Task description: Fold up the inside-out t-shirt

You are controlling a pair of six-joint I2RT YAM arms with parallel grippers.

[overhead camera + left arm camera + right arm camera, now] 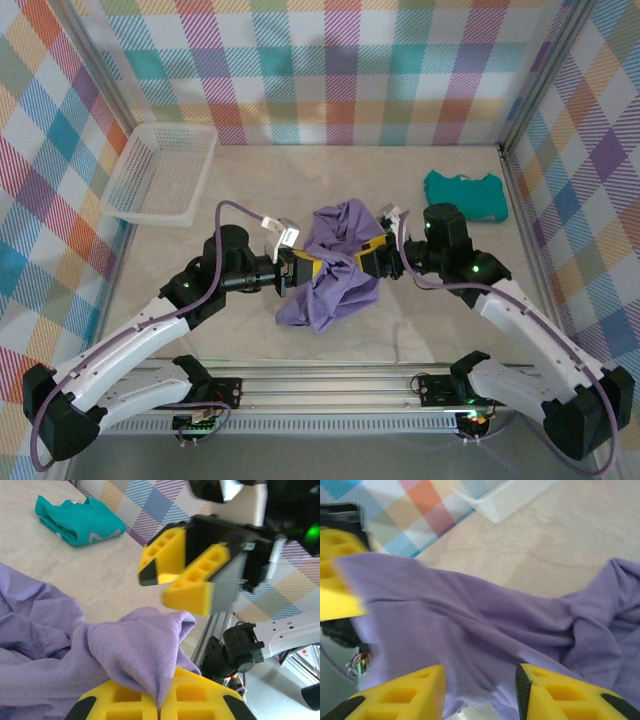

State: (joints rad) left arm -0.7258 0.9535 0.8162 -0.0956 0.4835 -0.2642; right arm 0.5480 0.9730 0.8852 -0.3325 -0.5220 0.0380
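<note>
From above, the t-shirt (335, 262) sits bunched mid-table between my left gripper (297, 268) and right gripper (368, 258). With only one side pinched, I judge the cloth could sag and twist into a worse heap.

Left wrist: my left fingers (125, 707) are pressed together, pinching a purple fold.

Right wrist: my right fingers (400, 697) stand spread, with cloth lying loose between them.

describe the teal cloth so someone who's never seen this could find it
On the beige table, look to the far right corner beside the checked wall. The teal cloth lies there alone. Unlike the big lavender t-shirt at mid-table, it is small and teal.
</note>
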